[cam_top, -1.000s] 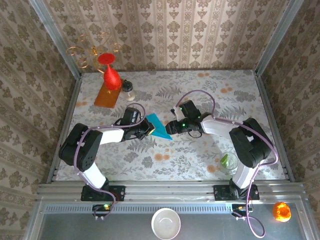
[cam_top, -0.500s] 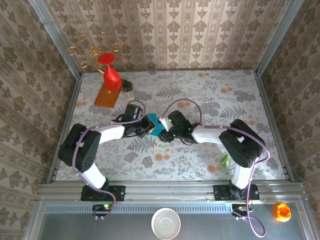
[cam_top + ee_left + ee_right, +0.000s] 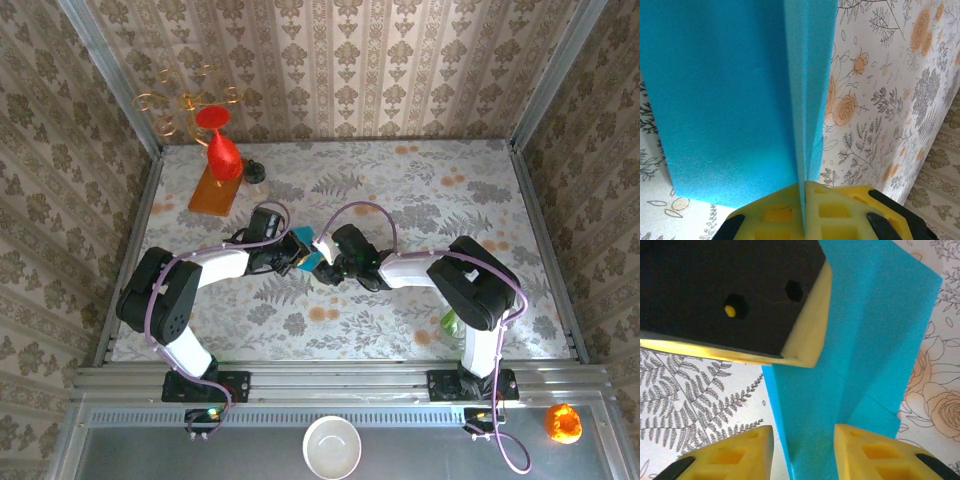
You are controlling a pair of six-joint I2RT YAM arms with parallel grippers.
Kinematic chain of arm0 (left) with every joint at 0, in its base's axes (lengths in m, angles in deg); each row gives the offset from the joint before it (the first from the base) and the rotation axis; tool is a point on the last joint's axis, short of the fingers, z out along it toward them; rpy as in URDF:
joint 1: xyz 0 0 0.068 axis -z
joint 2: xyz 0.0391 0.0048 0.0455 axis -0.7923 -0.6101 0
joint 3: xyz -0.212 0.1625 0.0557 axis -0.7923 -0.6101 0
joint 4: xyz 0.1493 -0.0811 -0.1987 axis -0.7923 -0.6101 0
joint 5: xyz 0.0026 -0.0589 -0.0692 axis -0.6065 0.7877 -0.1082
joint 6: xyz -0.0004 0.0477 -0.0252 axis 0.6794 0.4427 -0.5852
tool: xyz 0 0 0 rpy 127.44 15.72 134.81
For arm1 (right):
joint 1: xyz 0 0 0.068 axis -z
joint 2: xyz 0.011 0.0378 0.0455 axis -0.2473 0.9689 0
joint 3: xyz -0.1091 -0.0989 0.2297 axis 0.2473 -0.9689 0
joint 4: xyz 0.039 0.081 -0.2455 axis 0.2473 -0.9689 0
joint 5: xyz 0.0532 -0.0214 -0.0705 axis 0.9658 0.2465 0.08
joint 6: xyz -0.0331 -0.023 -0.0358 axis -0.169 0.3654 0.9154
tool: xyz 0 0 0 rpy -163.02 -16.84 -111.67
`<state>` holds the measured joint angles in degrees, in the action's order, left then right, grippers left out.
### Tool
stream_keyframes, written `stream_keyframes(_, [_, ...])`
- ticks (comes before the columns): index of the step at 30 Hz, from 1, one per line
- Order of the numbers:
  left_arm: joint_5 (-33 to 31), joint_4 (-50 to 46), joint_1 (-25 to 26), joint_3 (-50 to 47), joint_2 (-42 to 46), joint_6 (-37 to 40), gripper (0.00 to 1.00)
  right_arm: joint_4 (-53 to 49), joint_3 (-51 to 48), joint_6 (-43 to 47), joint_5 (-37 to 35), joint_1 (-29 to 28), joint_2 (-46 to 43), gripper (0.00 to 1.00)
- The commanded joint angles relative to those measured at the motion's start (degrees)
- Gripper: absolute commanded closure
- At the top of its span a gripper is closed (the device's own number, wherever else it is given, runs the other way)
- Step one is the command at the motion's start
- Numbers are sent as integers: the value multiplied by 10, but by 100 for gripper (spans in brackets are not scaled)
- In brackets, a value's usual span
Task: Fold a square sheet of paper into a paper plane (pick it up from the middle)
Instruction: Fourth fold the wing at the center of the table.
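Note:
The teal-blue sheet of paper is folded into a narrow creased shape and stands mid-table. My left gripper is shut on it; in the left wrist view the yellow pads pinch the paper's folded edge at the left gripper. My right gripper meets it from the right. In the right wrist view the right gripper is open, its two fingertips on either side of the paper. The left gripper's finger lies across the top.
A red vase stands on an orange board at the back left, with a small jar beside it. A glass stands near the right arm's base. A white bowl and an orange object lie off the table's front.
My right gripper has moved left to the paper and its jaws have narrowed. The paper now shows as a smaller, more bunched shape between the two grippers. The left gripper stayed shut.

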<state>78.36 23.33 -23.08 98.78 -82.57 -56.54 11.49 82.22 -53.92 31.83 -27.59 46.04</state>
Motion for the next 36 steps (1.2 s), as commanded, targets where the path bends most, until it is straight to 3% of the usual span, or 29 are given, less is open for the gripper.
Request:
stream_keyframes(1, [-1,-15,3,12,10,-12,96,28,-15,21,-25,-5,11,60])
stream_keyframes(7, [-1,-17,3,14,10,-14,96,59,-38,27,-46,-7,11,56])
stream_keyframes(17, [-2,-29,3,19,14,-5,91,81,-48,36,-54,-8,10,63])
stream_keyframes(30, [-9,-37,0,12,25,-1,77,75,-52,34,-33,-7,14,77])
stream_keyframes(36, [-28,-55,-12,3,61,13,65,65,-50,24,-10,-7,15,80])
